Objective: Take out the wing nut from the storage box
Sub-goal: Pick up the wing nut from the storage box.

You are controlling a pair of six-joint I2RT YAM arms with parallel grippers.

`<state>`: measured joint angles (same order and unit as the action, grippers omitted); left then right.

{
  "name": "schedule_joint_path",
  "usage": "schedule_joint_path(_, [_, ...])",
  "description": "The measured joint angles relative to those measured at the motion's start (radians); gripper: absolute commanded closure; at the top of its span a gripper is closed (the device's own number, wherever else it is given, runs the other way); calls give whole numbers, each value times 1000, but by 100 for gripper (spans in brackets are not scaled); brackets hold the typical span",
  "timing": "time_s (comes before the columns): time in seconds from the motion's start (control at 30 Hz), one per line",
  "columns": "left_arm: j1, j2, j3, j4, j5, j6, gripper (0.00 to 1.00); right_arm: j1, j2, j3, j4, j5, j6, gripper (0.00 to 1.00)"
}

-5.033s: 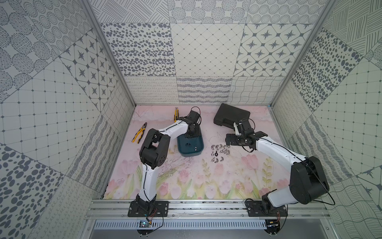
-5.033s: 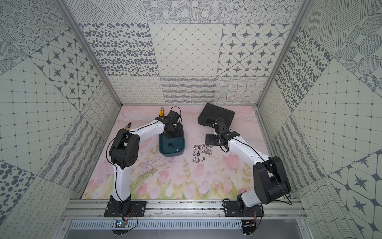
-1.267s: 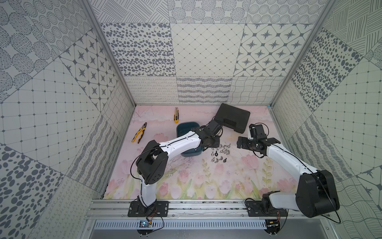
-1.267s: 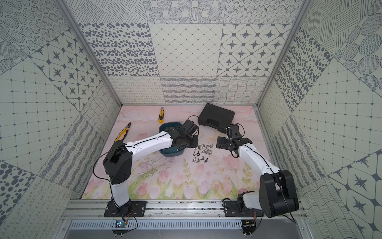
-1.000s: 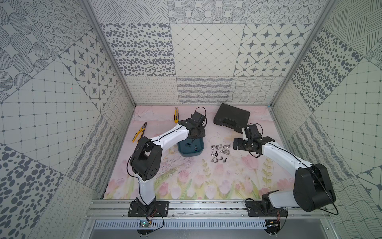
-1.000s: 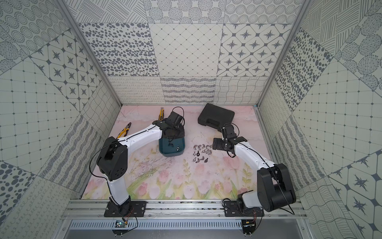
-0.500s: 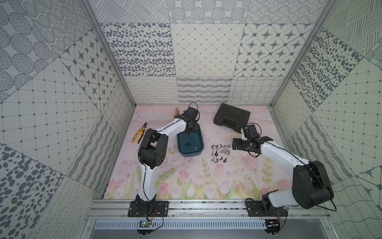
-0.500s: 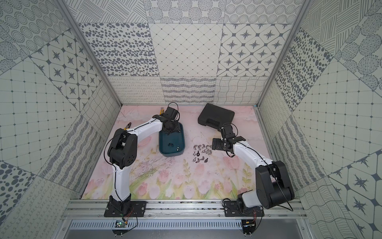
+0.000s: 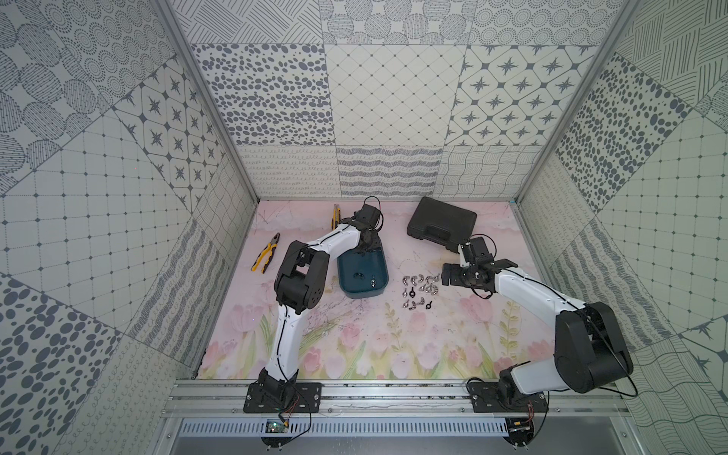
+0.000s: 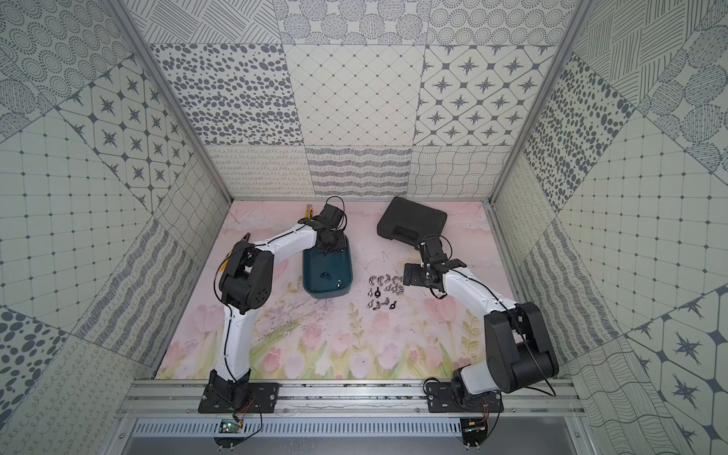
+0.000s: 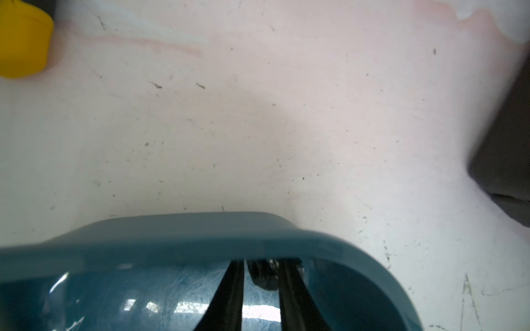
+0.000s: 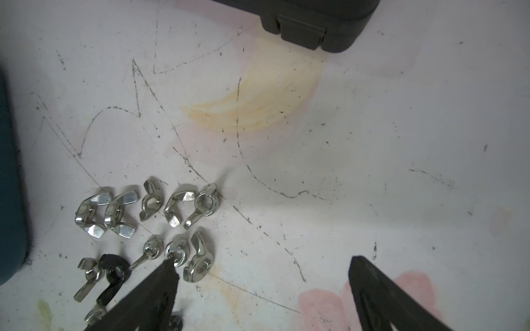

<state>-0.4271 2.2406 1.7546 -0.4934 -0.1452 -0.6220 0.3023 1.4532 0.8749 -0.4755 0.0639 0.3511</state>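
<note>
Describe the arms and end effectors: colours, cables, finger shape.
The left arm and right arm have white link shells with bulky black joint housings. Thin black cables run along the links and loop at the wrists. The left end effector and right end effector have slim, black, tapering fingers.

1. A robotics lab test cell; patterned panels (image 9: 386, 98) wall it in on three sides;
2. a left arm (image 9: 285, 338) and a right arm (image 9: 532, 290) bolted to an aluminium rail (image 9: 394, 396);
3. a scuffed floral mat (image 9: 394, 346) as worktop.
</note>
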Motion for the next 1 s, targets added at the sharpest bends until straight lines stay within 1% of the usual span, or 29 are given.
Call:
schedule_joint_path(0.43, [6, 5, -32, 0, -17, 23, 77, 12, 3, 5, -1, 0, 0, 3])
schedule_joint_path(0.83, [6, 0, -49, 36, -22, 43, 97, 35, 28, 82, -8, 1, -3, 3])
schedule_joint_path(1.0, [7, -42, -98, 37, -21, 48, 100, 35, 28, 83, -13, 6, -3, 3])
